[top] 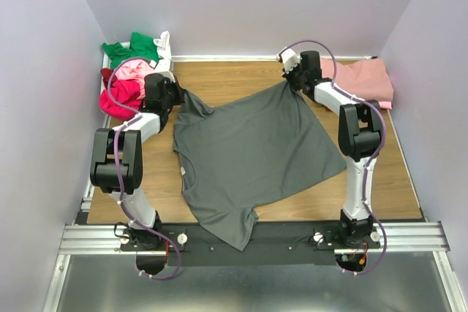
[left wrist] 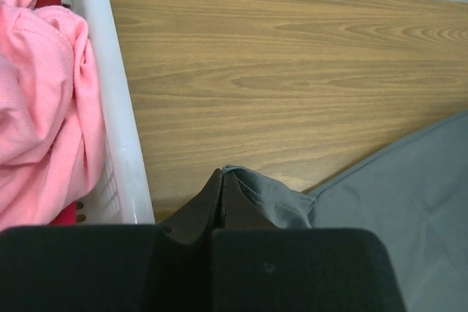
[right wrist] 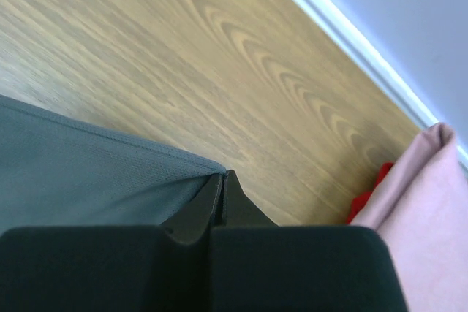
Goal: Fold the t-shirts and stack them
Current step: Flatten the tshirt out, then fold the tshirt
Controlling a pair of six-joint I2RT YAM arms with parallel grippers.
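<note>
Grey t-shirt [top: 248, 151]: spread flat on the table [top: 241, 78], its near end hanging over the front edge.
Left gripper [left wrist: 221, 178]: closed, pinching the shirt's far-left corner.
Right gripper [right wrist: 223, 178]: closed, pinching its far-right corner.
Basket [left wrist: 117, 107]: far left, holding pink [top: 135, 71] and green [top: 131, 49] shirts.
Dusty rose shirt [top: 362, 78]: folded, far right.

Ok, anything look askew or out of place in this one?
The dark grey cloth t-shirt lies skewed on the wooden table, its near end hanging over the front edge onto the black base rail. Nothing else stands out.
</note>
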